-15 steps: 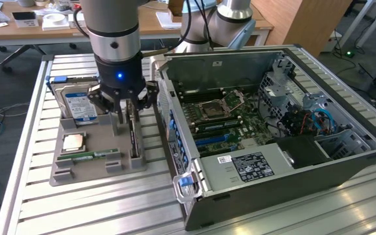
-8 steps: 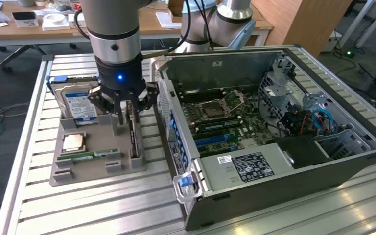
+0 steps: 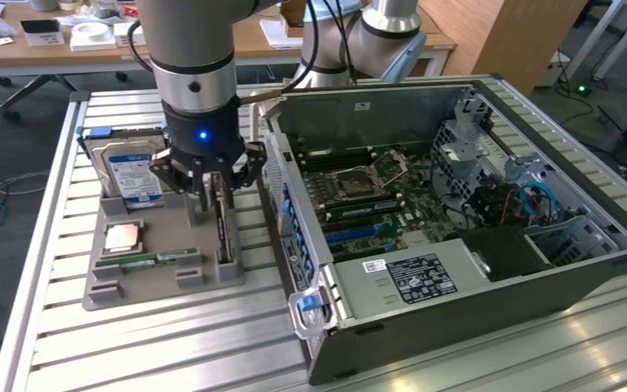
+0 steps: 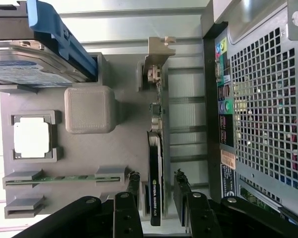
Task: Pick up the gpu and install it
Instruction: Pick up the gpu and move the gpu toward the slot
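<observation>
The gpu [image 4: 155,163] stands on edge in the grey holder tray [image 3: 144,287], at the exterior view's left of the open computer case [image 3: 531,273]. The gripper [image 4: 157,184] straddles it with its fingers [image 4: 134,182] released. The card is neither lifted nor installed. The wrist view shows gaps on both sides of the card, and the exterior view shows the waiting motherboard [image 3: 384,196].

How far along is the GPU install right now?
Done: the open hand straddles the gpu, a finger each side. In hand: nothing gripped yet; the card stands in its tray slot. Left: lifting it and seating it in the computer case.
</observation>
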`<move>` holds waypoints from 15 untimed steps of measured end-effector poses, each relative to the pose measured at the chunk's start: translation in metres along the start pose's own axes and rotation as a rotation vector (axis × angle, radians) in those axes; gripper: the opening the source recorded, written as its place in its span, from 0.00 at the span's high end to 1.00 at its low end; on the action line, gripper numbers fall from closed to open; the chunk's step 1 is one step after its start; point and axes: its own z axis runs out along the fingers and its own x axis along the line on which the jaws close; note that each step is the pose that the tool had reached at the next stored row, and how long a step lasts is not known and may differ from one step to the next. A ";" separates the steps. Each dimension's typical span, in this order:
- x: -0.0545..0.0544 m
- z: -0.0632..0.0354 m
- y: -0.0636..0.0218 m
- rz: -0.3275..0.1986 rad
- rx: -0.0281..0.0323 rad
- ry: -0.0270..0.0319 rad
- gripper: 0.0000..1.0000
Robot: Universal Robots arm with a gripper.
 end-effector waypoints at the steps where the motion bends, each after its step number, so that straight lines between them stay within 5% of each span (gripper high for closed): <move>1: 0.000 0.0008 0.0000 0.000 0.0000 -0.0001 0.58; 15: 0.000 0.0130 -0.0006 0.000 0.0003 0.0000 0.58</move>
